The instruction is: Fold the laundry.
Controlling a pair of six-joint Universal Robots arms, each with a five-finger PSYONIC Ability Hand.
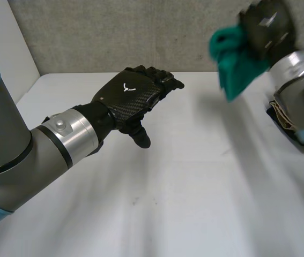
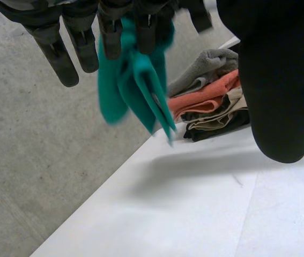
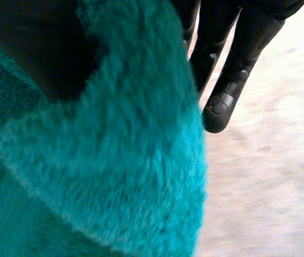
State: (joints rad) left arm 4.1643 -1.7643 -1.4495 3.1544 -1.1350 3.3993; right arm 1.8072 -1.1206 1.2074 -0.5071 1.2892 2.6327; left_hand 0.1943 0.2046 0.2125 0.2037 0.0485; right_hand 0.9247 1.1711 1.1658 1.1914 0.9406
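A teal fleecy cloth [image 1: 235,61] hangs bunched in the air at the far right, above the white table [image 1: 194,203]. My right hand [image 1: 267,27] is shut on its upper part. In the right wrist view the cloth [image 3: 114,176] lies against the palm, with the fingers [image 3: 232,80] beside it. My left hand [image 1: 130,96] hovers open over the table's far middle, palm down, and holds nothing. In the left wrist view the cloth [image 2: 135,85] dangles beyond that hand's straight fingers [image 2: 60,59], apart from them.
A stack of folded cloths [image 2: 210,101] in grey, orange, beige and dark lies at the table's far right; in the head view this stack [image 1: 284,119] sits under my right arm. A grey wall [image 1: 114,32] stands behind the table.
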